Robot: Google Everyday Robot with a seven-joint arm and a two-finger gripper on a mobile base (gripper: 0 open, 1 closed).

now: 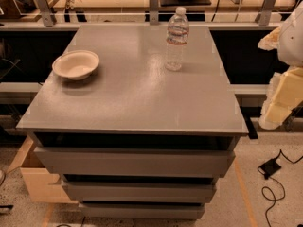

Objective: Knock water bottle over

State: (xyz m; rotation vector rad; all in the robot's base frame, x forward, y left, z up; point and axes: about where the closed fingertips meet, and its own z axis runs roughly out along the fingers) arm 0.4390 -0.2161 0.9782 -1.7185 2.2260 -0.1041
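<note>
The water bottle (177,38) stands upright near the back of the grey cabinet top (142,93), right of centre. It is clear and ribbed, with a white cap and a red-and-white label band. My gripper (278,100) shows as pale yellow parts at the right edge of the camera view, beside the cabinet's right side. It is well to the right of the bottle, nearer the camera, and not touching it.
A white bowl (75,64) sits at the left of the cabinet top. The cabinet has three drawer fronts (135,162) below. A metal rail (154,14) and desks run behind. A cardboard box (35,178) and black cables (272,174) lie on the floor.
</note>
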